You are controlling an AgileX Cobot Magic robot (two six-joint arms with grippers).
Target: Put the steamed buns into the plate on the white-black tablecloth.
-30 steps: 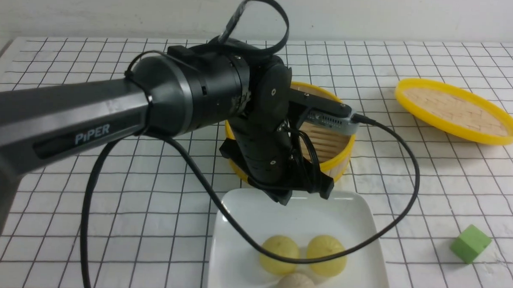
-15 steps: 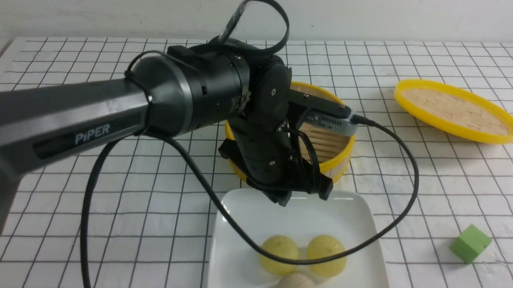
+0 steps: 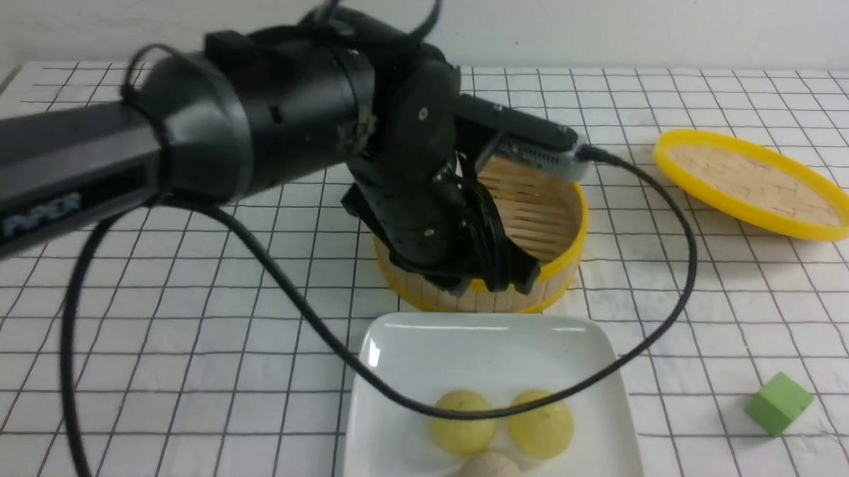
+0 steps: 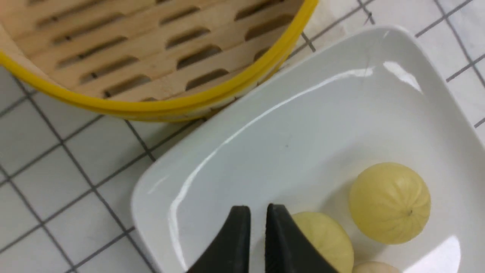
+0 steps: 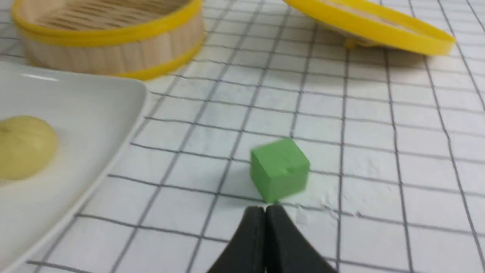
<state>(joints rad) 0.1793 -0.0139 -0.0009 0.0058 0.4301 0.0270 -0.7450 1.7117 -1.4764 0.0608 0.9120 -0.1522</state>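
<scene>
White-black tablecloth (image 3: 200,393) is covering the worktop. Relative to the plate (image 3: 456,345): three steamed buns (image 3: 462,434) are resting inside; the steamer (image 3: 561,282) is standing just beyond. Left claw (image 4: 258,208) is holding nothing, fingertips slightly parted; right claw (image 5: 264,208) is staying closed. Placement is looking complete; only retreat is remaining, presumably.

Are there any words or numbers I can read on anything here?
"PIPER": on the robot's left arm, a bit blurry.
No writing that I can make out on the plate, the buns, the steamer, the lid or the green block.
</scene>
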